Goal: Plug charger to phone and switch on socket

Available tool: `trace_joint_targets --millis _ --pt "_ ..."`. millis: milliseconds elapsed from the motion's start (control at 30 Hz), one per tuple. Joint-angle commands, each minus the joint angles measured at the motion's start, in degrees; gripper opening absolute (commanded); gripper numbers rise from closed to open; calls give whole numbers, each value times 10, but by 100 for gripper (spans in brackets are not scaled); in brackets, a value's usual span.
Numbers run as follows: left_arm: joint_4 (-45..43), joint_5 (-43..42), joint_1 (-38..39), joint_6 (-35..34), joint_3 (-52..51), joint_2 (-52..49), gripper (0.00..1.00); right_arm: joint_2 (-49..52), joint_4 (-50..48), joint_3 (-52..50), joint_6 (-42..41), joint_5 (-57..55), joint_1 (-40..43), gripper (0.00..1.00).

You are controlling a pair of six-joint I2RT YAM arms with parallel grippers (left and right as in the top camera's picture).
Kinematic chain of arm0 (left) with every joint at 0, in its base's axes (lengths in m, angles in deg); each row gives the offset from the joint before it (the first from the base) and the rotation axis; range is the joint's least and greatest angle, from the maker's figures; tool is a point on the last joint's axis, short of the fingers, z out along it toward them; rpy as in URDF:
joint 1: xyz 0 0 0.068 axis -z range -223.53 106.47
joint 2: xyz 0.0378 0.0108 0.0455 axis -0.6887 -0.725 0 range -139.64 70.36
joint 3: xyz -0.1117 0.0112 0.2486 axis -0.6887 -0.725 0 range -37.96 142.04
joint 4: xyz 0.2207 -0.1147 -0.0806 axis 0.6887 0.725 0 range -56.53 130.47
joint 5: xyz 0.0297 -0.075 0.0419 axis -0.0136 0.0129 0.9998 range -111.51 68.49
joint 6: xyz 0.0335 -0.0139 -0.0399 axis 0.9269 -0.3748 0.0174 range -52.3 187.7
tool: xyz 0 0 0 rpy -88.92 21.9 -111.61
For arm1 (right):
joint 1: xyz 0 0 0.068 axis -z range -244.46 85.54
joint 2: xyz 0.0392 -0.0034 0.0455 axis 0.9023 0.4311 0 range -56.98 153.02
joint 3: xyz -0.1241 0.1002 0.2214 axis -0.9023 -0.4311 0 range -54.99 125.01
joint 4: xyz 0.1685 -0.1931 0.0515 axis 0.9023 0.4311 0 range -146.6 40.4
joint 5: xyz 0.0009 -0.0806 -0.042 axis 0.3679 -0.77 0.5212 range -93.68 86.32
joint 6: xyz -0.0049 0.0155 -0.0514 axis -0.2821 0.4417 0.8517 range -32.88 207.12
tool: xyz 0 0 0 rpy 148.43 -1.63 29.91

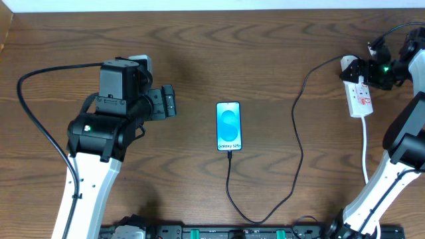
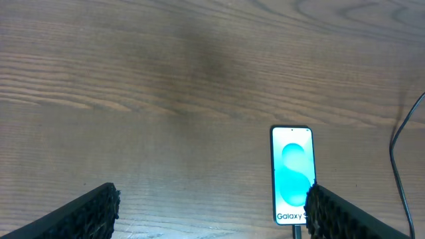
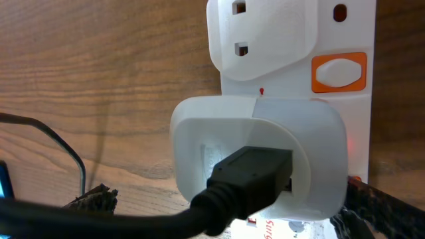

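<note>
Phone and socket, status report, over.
Left pincer open, clear of phone. Right pincer open at socket. Charger plugged into phone. Nothing in the way.

table [image 1: 265, 60]: brown wood, clear grain, low sheen
phone [image 1: 229, 126]: glossy glass screen, smooth dark edges
socket [image 3: 345, 40]: smooth white plastic, slight gloss
switch [image 3: 339, 72]: smooth white plastic, orange frame
adapter [image 3: 219, 123]: white moulded plastic, satin
charger [image 1: 297, 133]: black cable, matt jacket, looks rubbery
left gripper pads [image 2: 89, 214]: black, matt, rough grainy texture
left arm shell [image 1: 93, 189]: smooth plastic, white link, black housing above
</note>
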Motion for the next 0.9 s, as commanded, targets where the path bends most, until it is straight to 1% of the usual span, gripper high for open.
trace_joint_targets --millis 0,167,467,533,600,800,867 --pt "0 10 0 6 6 3 89 21 13 -30 -3 14 -12 99" --pt "0 10 0 6 6 3 89 19 16 -24 -31 3 -8 99" --pt "0 10 0 6 6 3 89 -29 82 45 -102 -132 -7 99" --pt "0 10 0 6 6 3 89 -62 101 64 -124 -167 -7 99" --pt "0 10 0 6 6 3 89 -121 109 70 -155 -187 -7 99" --pt "0 10 0 6 6 3 89 -243 110 70 -199 -182 -9 99" --pt "0 10 0 6 6 3 89 -282 109 70 -202 -181 -9 99"
